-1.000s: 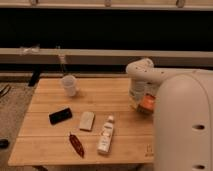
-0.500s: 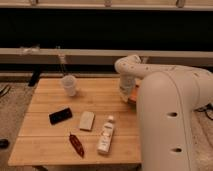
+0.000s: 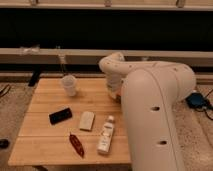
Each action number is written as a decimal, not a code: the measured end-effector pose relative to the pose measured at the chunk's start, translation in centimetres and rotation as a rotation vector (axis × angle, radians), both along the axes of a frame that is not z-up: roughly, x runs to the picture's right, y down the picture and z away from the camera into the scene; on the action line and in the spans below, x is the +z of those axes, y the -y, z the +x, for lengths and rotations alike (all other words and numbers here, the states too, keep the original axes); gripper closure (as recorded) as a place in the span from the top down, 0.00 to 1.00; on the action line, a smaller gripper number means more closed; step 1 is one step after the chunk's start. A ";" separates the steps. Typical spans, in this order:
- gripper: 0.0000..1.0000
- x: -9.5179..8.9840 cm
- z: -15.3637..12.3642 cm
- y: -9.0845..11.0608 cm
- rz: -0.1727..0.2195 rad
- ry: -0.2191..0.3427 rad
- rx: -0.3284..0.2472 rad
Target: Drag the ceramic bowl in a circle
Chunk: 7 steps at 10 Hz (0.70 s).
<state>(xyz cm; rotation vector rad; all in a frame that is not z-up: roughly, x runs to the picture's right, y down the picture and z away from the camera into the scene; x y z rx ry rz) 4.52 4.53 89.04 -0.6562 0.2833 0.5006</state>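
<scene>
**Bowl swept toward the middle of the table**

The arm [image 3: 150, 100] has swung left and away from the camera over the last second, carrying the gripper [image 3: 115, 92] from the right edge toward the table's middle. Its claw is closed on the rim of the ceramic bowl [image 3: 118, 96], of which only an orange sliver shows beneath it. The circle looks partly traced. The wooden table [image 3: 45, 145] also holds a plastic cup [image 3: 69, 84], black phone [image 3: 60, 115], pale packet [image 3: 86, 120], white bottle [image 3: 105, 135] and red item [image 3: 76, 144]. A dark wall stands behind.
</scene>
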 end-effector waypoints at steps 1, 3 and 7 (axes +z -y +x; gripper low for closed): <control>0.00 -0.5 -0.8 -0.4 -0.007 0.013 -0.018; 0.00 -2.4 -2.0 -2.2 -0.041 0.033 -0.051; 0.00 -6.8 -1.7 -6.4 -0.112 0.041 -0.068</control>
